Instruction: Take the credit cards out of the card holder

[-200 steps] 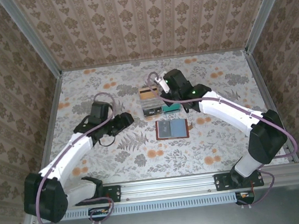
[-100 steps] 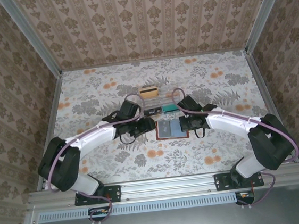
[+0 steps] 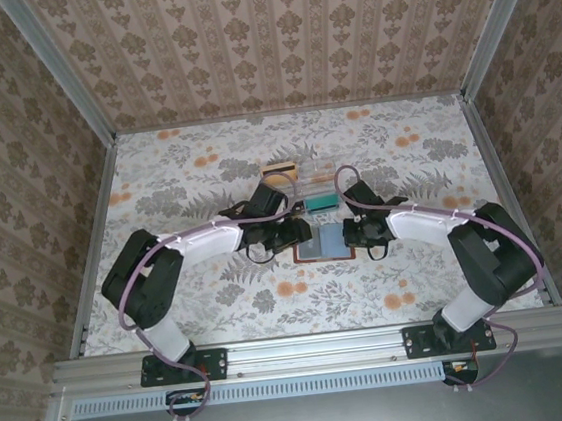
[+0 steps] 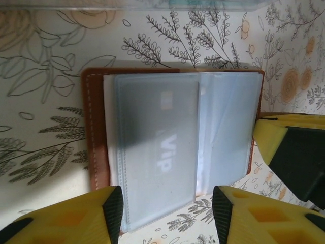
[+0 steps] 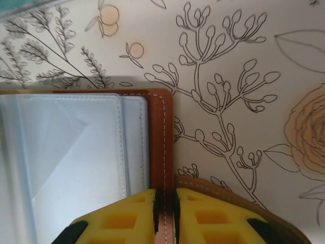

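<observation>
The left gripper (image 3: 300,232) and right gripper (image 3: 355,233) cover the ends of the holder (image 3: 326,244); print on the card (image 4: 157,147) is blurred.

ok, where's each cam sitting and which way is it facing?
Top external: above, behind the bases, looking down on the table; left gripper and right gripper at the card holder.
Left wrist: on the left arm, looking down on its sleeves; left gripper open at bottom.
Right wrist: looking down on its right edge; right gripper pinches it.
Shared: the card holder.

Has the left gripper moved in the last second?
Yes. The left gripper moved right, from well left of the card holder to its left edge.
</observation>
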Motion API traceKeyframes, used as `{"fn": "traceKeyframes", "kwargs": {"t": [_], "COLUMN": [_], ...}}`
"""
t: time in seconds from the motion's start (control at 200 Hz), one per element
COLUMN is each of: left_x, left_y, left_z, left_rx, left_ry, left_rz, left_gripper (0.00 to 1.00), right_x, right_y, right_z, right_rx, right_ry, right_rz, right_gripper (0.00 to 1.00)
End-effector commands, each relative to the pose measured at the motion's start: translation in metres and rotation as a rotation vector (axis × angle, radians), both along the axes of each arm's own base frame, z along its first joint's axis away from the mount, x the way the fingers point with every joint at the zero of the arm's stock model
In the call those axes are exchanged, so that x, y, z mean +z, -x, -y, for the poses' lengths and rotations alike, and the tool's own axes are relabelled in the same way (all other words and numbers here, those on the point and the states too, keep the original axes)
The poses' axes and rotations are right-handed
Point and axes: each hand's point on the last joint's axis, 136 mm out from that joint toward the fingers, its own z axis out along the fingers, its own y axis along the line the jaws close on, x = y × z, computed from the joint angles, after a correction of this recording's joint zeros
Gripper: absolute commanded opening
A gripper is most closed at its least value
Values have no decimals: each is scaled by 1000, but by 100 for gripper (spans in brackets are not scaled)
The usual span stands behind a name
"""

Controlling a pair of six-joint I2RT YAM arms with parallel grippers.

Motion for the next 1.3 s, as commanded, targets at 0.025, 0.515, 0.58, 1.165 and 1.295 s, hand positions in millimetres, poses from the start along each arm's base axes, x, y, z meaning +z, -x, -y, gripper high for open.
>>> {"fn": "traceKeyframes", "kwargs": {"t": [0.025, 0.515, 0.58, 1.165, 1.295], "left_x": [-2, -23, -23, -9, -9], "left_y": [-1, 5, 6, 3, 4], "left_z": [8, -4, -5, 32, 36], "left_rx": [-15, -11, -9, -64, -74], "left_ry": [3, -85, -91, 106, 114], "left_rz": [-15, -54, -53, -52, -59], "left_gripper": [51, 47, 47, 50, 56], "right_x": [-8, -15, -16, -23, -23], "right_y": [1, 8, 9, 13, 14], "right_z": [-4, -3, -4, -10, -10], "right_rx": [-3, -5, -2, 5, 5], "right_ry": [-27, -35, -36, -66, -65], "right_rz": [-24, -43, -48, -75, -78], "right_gripper": [19, 19, 18, 18, 18]}}
